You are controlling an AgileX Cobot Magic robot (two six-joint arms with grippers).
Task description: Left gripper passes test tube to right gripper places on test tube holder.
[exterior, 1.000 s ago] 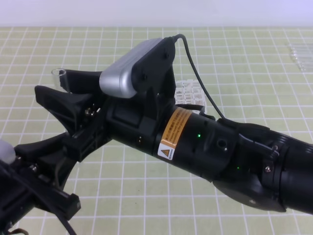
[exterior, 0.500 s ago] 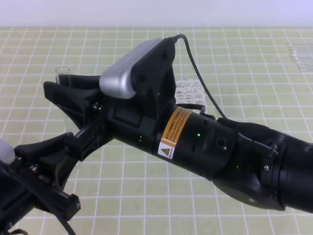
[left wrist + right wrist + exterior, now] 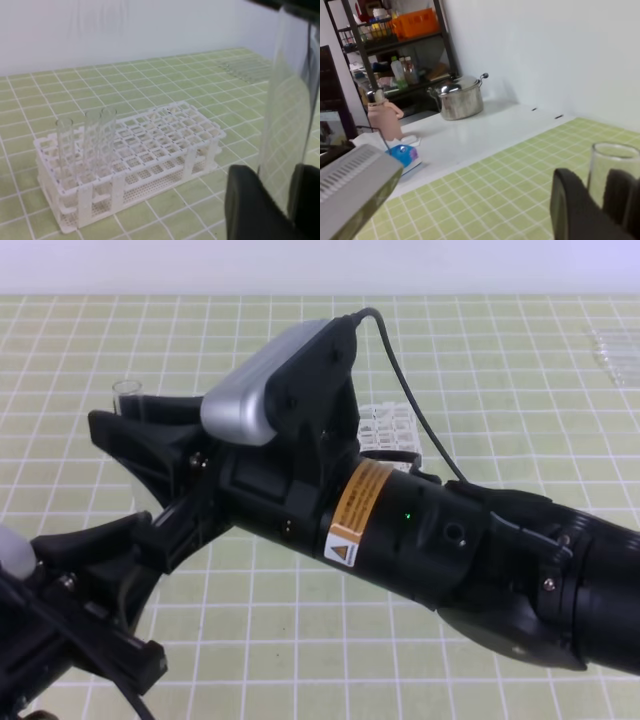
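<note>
A second before, the right gripper [image 3: 130, 445] stood wide around the test tube [image 3: 125, 392]; now its fingers had come together on the glass, the rim poking out at ten o'clock of them; I judged the handover half made. The left gripper [image 3: 95, 570], at seven o'clock in the high view, looked to be loosening, though I could not tell whether it had let go. Only the left wrist view showed the test tube holder [image 3: 150, 150] whole, three tubes already standing at its nine o'clock end; the high view hid nearly all of it behind the arm.
</note>
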